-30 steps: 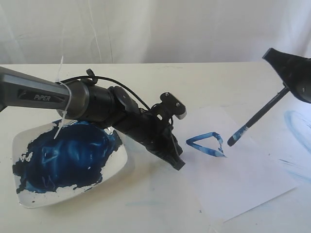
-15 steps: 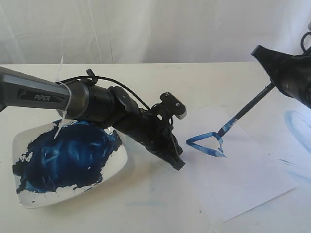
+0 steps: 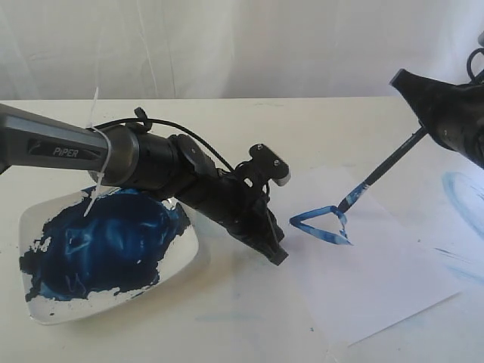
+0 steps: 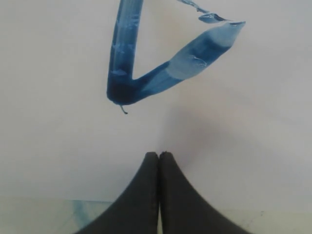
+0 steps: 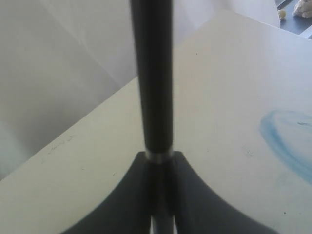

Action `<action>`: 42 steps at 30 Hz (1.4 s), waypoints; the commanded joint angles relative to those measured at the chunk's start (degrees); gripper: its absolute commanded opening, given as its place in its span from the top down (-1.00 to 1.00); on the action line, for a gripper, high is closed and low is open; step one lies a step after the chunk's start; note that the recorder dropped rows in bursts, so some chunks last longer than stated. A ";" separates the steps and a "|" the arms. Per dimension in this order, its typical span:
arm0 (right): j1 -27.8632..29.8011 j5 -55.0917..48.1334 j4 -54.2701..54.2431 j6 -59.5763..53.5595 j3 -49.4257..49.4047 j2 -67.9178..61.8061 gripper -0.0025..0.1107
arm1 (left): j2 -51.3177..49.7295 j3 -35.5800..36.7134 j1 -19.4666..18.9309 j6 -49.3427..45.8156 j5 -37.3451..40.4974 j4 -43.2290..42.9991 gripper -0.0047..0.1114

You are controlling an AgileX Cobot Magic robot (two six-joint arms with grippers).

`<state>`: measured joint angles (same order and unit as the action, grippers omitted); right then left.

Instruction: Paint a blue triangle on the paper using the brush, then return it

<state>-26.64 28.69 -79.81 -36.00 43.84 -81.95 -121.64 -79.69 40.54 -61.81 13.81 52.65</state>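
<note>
Here, brush [image 3: 382, 172] tip at upper corner of blue triangle [image 3: 320, 232].

A creased white cloth backdrop [image 3: 227, 45] behind a pale table [image 3: 234, 333].

Our left arm [image 3: 68, 147] slopes downward, the left gripper [image 3: 275, 253] pressed fully closed; our right gripper [image 3: 432, 127], held higher, clamps the brush [image 3: 382, 172].
</note>
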 commanded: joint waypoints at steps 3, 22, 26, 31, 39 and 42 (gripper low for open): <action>-0.12 0.20 -0.23 -1.32 0.08 -1.11 0.96 | 0.29 0.12 0.18 -0.07 0.83 0.53 0.92; -0.12 -1.43 -11.53 -12.97 0.08 0.68 0.96 | 0.29 0.12 0.18 -0.07 0.83 0.53 0.92; -0.12 -1.43 -15.62 -16.58 0.08 1.12 0.96 | 0.29 0.12 0.18 -0.07 0.83 0.53 0.92; -0.12 -1.43 -18.50 -19.49 0.08 1.59 0.96 | 0.29 0.12 0.18 -0.07 0.83 0.53 0.92; -0.12 -1.58 -20.14 -23.32 -0.15 3.63 0.96 | 0.29 0.12 0.18 -0.07 0.83 0.53 0.92; -0.12 -1.90 -20.14 -23.32 -0.56 4.15 0.96 | 0.29 0.12 0.18 -0.07 0.83 0.53 0.92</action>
<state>-26.64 27.44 -100.07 -58.18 43.84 -78.63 -121.64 -79.69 40.54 -61.81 13.81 52.65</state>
